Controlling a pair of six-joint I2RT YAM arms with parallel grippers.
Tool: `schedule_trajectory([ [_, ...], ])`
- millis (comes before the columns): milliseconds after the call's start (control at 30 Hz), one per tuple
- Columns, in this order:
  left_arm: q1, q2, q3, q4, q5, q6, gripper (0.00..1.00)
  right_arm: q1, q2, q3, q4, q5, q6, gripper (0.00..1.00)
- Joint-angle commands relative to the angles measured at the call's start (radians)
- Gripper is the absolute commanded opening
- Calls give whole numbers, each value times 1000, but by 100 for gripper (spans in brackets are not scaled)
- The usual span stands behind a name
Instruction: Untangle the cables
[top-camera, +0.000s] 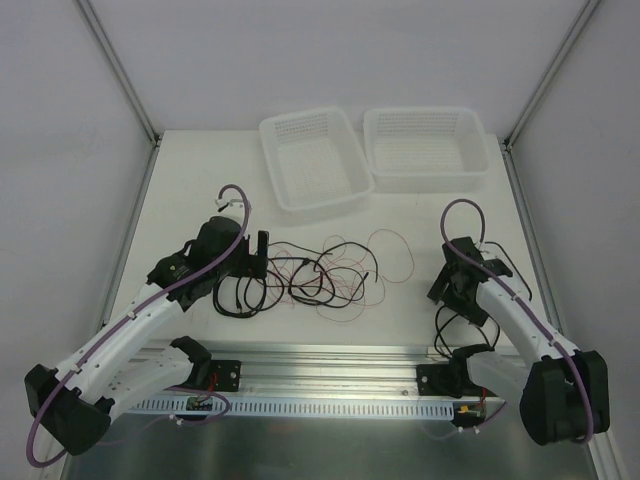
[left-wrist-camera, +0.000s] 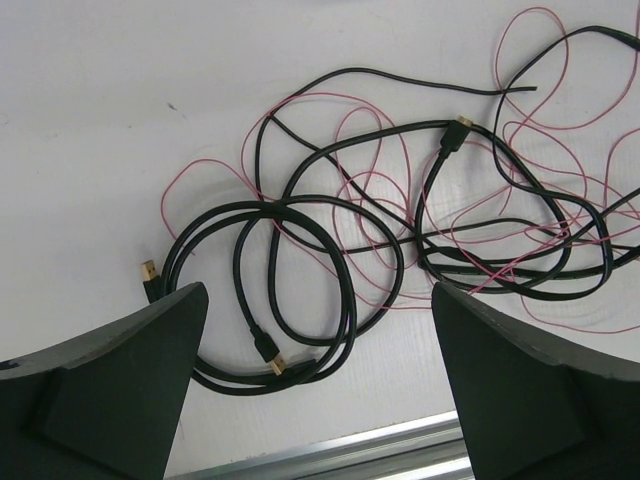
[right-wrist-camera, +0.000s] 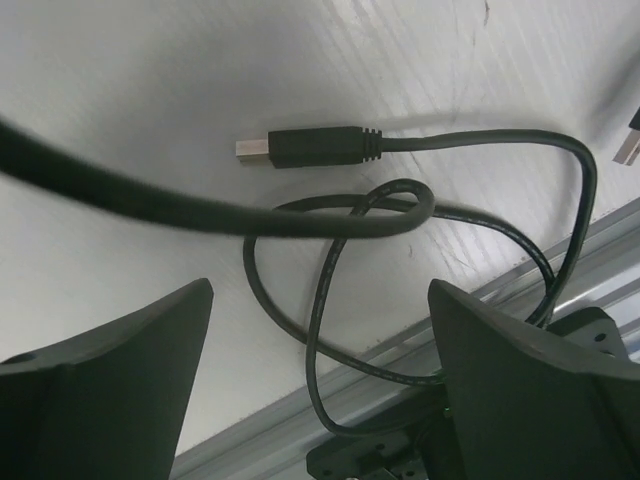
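Observation:
A tangle of black cables (top-camera: 318, 280) and fine red wires (top-camera: 392, 245) lies in the middle of the table. My left gripper (top-camera: 258, 262) is open and empty, hovering over the tangle's left end. In the left wrist view it (left-wrist-camera: 320, 300) is above a coiled black cable (left-wrist-camera: 300, 300) with gold plug ends, with red wire (left-wrist-camera: 380, 180) looped through it. My right gripper (top-camera: 446, 290) is open and empty, apart from the tangle at the right. In the right wrist view it (right-wrist-camera: 320, 290) hangs over a separate black cable (right-wrist-camera: 330, 290) with a plug (right-wrist-camera: 310, 147).
Two white mesh baskets (top-camera: 310, 160) (top-camera: 425, 148) stand at the back of the table. An aluminium rail (top-camera: 330, 365) runs along the near edge; the right-hand black cable droops over it (right-wrist-camera: 400, 370). Frame posts rise at both back corners.

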Motion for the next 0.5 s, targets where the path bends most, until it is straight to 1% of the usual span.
schedule_trajectory([
  [0,13,1,-14,-17,-43,18,95,-22,6,-40,64,-31,81,91],
  [167,16,8,-15,-32,-80,13,95,-26,54,-80,147,-37,95,79],
  [267,19,13,-15,-32,-80,12,95,-28,86,-95,184,-48,93,69],
  [300,17,13,-17,-35,-80,10,95,-26,92,-100,190,-48,95,64],
  [467,21,24,-15,-37,-82,10,95,-26,118,-135,250,-71,96,48],
])
